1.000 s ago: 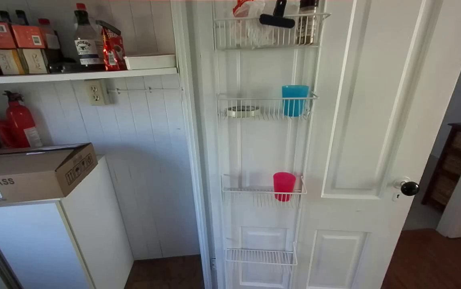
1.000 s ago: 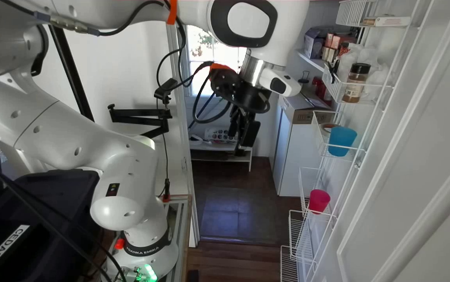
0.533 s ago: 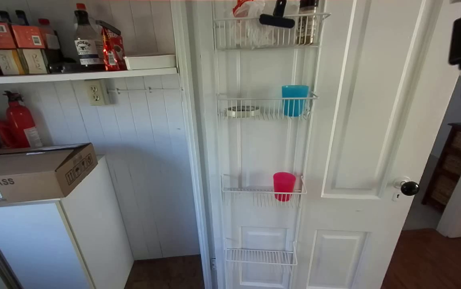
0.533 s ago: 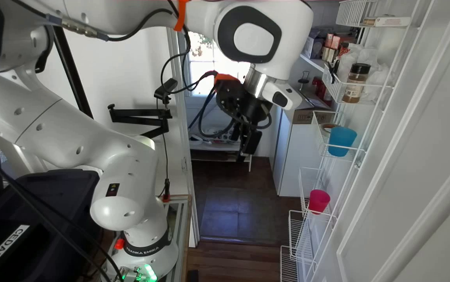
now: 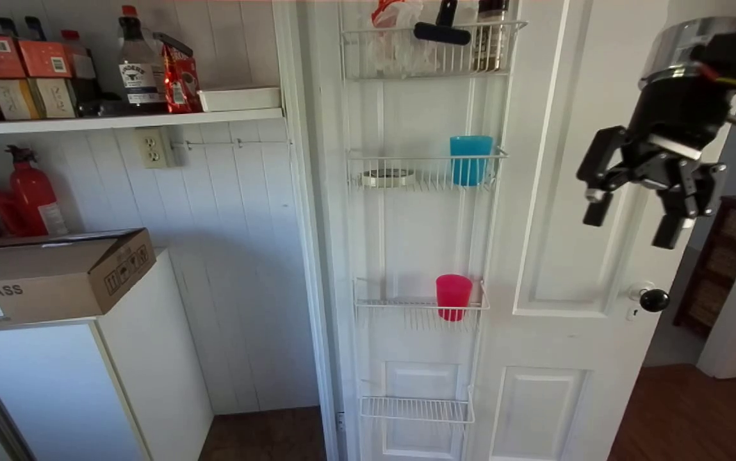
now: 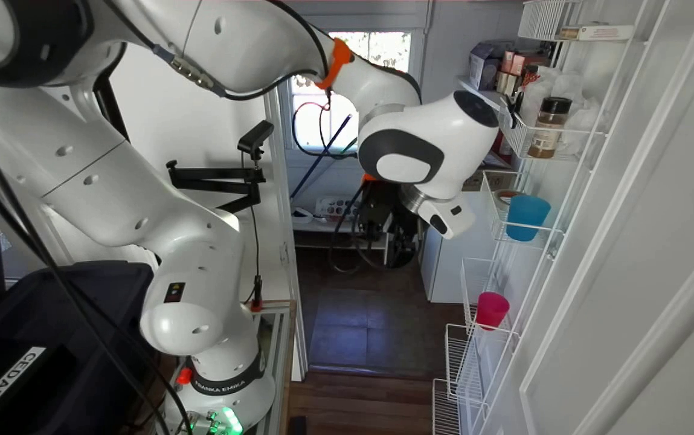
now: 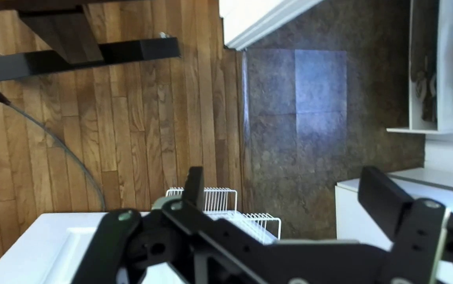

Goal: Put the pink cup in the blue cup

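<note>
The pink cup [image 5: 453, 297] stands upright in a wire basket of the door rack; it also shows in an exterior view [image 6: 492, 310]. The blue cup [image 5: 471, 161] stands upright in the wire basket above it, and also shows in an exterior view [image 6: 528, 217]. My gripper [image 5: 631, 225] is in the air in front of the door, right of both cups in that view and between their heights. Its fingers are wide apart with nothing between them, as the wrist view [image 7: 283, 173] also shows. Neither cup shows in the wrist view.
The white wire rack [image 5: 428, 157] hangs on the white door with a black knob [image 5: 654, 300]. A round lid-like ring [image 5: 388, 178] lies beside the blue cup. A bottle [image 6: 549, 128] and plastic bags fill the basket above. A cardboard box [image 5: 54, 275] lies on a white cabinet.
My gripper has come into the exterior view from the right edge, moving left and down. The arm has moved toward the rack and the wrist has turned. Both cups have stayed put.
</note>
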